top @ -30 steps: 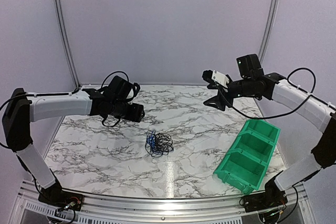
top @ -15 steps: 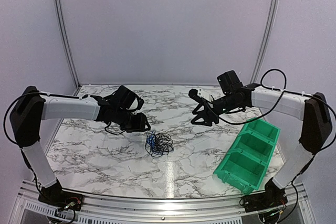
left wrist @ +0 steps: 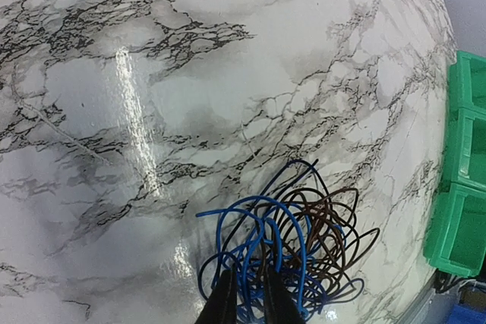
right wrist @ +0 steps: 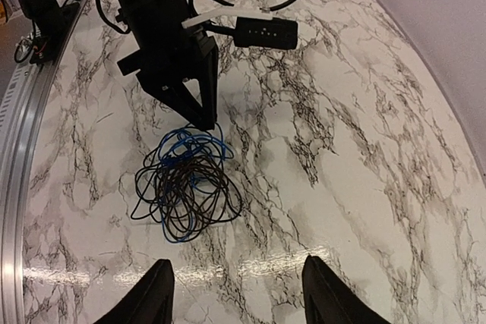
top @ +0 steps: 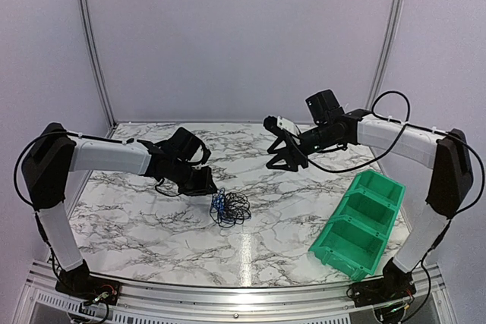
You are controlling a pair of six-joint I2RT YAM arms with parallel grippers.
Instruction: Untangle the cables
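The cables (top: 230, 208) lie as one small loopy tangle of blue and dark wires on the marble table, near its middle. My left gripper (top: 211, 190) is down at the tangle's left edge. In the left wrist view its narrow jaws (left wrist: 247, 275) are pinched together around blue strands of the cables (left wrist: 304, 240). My right gripper (top: 279, 158) hovers open above the table, behind and to the right of the tangle. In the right wrist view its fingers (right wrist: 237, 262) stand wide apart with nothing between them, the cables (right wrist: 186, 184) and the left gripper (right wrist: 203, 121) beyond them.
A green bin (top: 361, 225) with three compartments sits at the table's front right; its edge shows in the left wrist view (left wrist: 459, 187). The marble table (top: 137, 218) is bounded by a metal rail at the front and white walls behind.
My left gripper has come down and right onto the tangle's left edge and its jaws have closed. The right arm has swung left toward the table's middle, its jaws a little narrower.
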